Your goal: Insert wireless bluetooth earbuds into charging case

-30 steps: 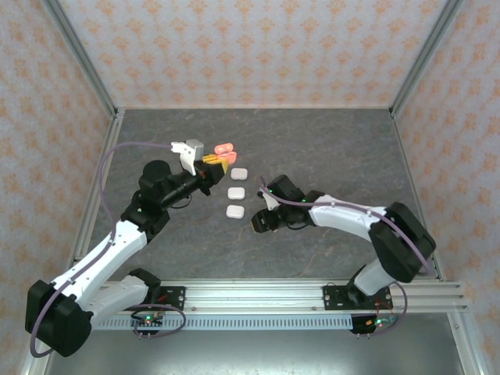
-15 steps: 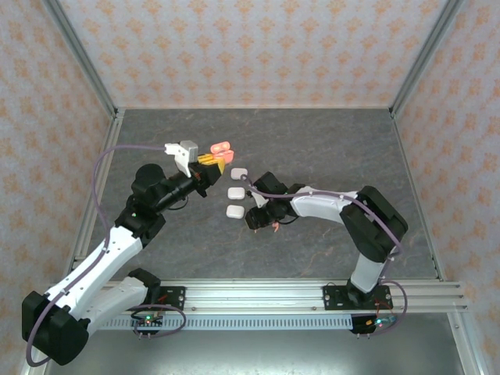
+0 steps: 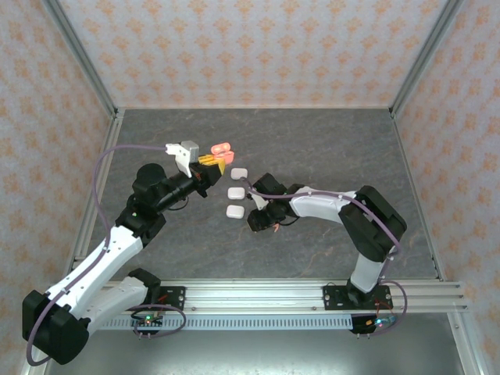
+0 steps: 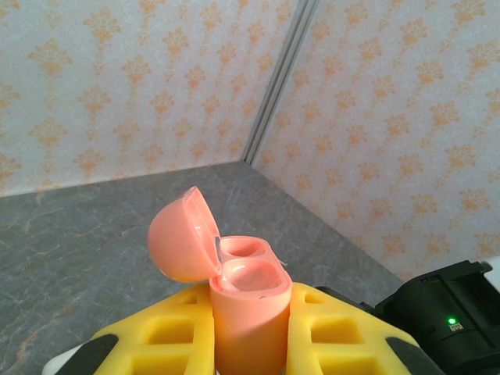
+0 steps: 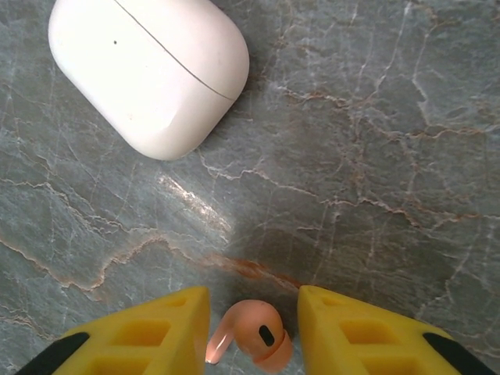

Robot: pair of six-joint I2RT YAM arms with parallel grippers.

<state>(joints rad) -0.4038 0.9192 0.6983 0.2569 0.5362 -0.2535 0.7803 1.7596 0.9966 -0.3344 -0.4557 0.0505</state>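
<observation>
Pink earbud is lying on the grey counter, right between the 2 yellow fingers of the right claw. That claw is down low over it with its jaws apart, 1 finger on each side. A sliver of counter shows on both sides of the bud, so it isn't clamped. The stem points toward the left-hand finger in the wrist view. One of the white cases sits closed on the counter a bit beyond, up and to the left in that view, not touching the bud.

From the top camera the right claw is just beside the nearest of the 3 white cases, which lie in a short row. The left claw is at the far end of that row, clamped on the pink case. In the left wrist view the pink case stands upright between the yellow fingers, held up off the counter, with its lid flipped open to the left and 2 wells facing up
</observation>
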